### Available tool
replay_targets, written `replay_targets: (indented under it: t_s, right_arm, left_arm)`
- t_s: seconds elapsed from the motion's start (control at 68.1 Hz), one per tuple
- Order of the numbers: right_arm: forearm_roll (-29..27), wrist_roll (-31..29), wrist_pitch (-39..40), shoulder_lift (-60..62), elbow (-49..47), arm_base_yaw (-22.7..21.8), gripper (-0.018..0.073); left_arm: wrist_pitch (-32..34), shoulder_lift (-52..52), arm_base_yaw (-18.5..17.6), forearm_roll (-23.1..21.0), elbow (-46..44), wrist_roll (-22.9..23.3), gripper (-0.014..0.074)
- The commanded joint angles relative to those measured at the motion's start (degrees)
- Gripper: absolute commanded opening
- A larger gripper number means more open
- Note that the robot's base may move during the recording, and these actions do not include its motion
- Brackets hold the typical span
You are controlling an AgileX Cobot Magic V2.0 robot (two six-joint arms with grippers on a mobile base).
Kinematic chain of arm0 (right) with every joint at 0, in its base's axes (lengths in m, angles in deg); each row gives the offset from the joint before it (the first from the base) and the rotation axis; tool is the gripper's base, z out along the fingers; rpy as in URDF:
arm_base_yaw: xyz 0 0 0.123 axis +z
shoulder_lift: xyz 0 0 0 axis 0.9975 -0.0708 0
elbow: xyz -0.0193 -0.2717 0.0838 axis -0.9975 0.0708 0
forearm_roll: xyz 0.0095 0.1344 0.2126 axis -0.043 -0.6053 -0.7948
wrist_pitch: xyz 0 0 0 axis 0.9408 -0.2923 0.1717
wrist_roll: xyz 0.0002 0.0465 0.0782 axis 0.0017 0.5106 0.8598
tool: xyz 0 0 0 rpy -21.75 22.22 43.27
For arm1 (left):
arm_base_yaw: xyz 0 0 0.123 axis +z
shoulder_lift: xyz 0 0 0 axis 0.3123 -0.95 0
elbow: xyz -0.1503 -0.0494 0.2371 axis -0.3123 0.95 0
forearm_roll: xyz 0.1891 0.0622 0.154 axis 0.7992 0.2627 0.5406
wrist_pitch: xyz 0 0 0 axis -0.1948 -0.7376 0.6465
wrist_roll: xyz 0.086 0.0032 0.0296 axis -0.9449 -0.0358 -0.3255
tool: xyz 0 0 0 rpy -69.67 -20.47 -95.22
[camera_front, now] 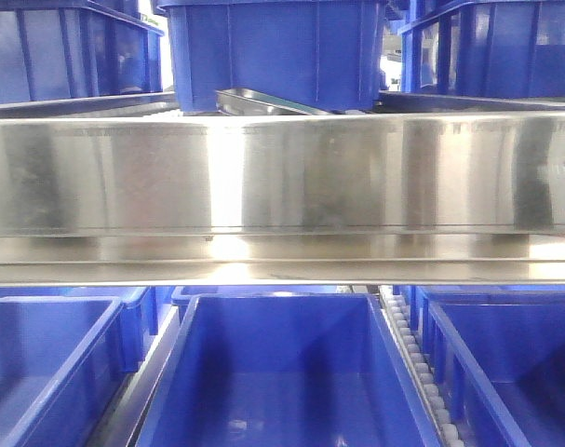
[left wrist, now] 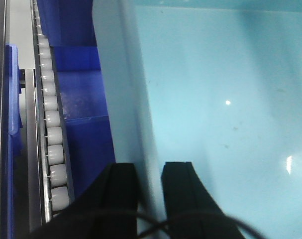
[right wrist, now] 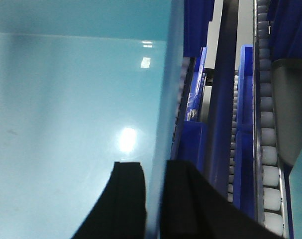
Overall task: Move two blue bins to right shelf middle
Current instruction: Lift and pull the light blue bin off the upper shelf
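A pale sky-blue bin (left wrist: pixel 215 99) fills the left wrist view. My left gripper (left wrist: pixel 150 174) is shut on its left wall, one black finger (left wrist: pixel 122 186) outside and the other inside. In the right wrist view a pale sky-blue bin (right wrist: pixel 66 109) fills the left side, and my right gripper (right wrist: pixel 154 174) is shut on its right wall, one finger (right wrist: pixel 130 189) inside. I cannot tell whether one bin or two stacked ones are held. The right shelf's broad shiny rail (camera_front: pixel 282 177) spans the front view. There a sliver of a pale bin shows at the upper right edge, and both grippers are out of view.
Dark-blue crates (camera_front: pixel 282 372) sit below the rail, with more (camera_front: pixel 263 47) on the tier above beside a steel tray (camera_front: pixel 263 101). White roller tracks (left wrist: pixel 51 129) (right wrist: pixel 267 124) and dark-blue crate walls (left wrist: pixel 78 89) (right wrist: pixel 215 124) run close beside the held bin.
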Motion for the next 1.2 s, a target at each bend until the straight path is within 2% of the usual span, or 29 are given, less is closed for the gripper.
replay_targets:
  t_s: [0.0, 1.19]
  right_arm:
    - [2.2, -1.1, 3.0, 0.5, -0.7, -0.5, -0.0153]
    - [2.2, -1.1, 3.0, 0.5, -0.7, -0.5, -0.0153]
  left_arm:
    - [1.0, 0.9, 0.2, 0.7, -0.3, -0.6, -0.0111]
    - [1.0, 0.9, 0.2, 0.7, -0.3, -0.6, -0.0111]
